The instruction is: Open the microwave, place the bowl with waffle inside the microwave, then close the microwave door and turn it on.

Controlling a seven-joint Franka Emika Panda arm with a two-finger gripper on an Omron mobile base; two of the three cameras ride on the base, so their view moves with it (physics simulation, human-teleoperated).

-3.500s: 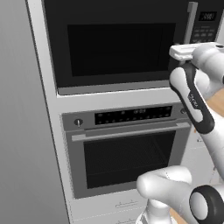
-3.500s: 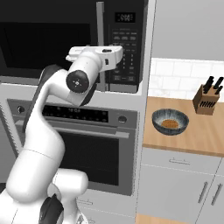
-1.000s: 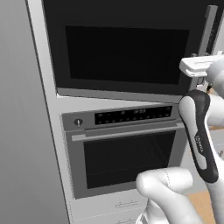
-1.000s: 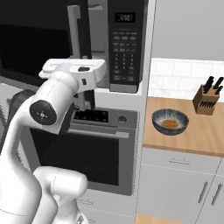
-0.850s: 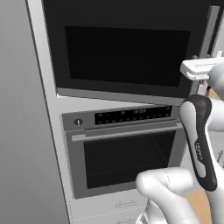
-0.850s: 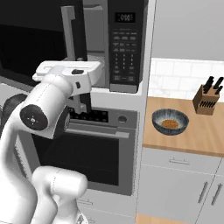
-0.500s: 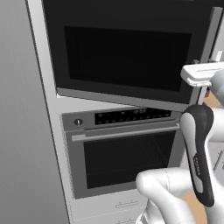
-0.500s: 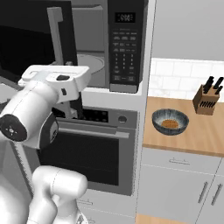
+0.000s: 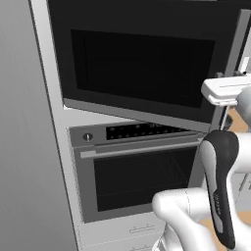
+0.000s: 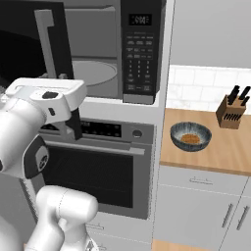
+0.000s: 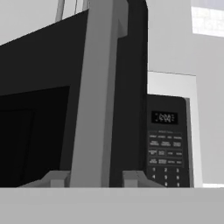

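Right now, you have these readings.
Microwave door (image 10: 34,44): swung out on its left hinge, standing partly open; its long grey bar handle (image 11: 94,92) runs upright.
Microwave (image 10: 115,49): built in above the oven (image 10: 105,166); grey cavity and round turntable (image 10: 93,72) exposed; keypad strip (image 10: 141,54) on the right.
Writing: the small display (image 11: 164,117) shows pale digits you cannot read; key labels too blurred.
Bowl (image 10: 190,137): on the wooden countertop (image 10: 220,152) to the right, something brown inside, well apart from the microwave, near a knife block (image 10: 234,109).
End effector (image 11: 94,178): fingertips (image 11: 54,178) stand either side of the handle's middle; you cannot tell whether they press it.
Hidden: the door's upper edge is cut off in the left base view.
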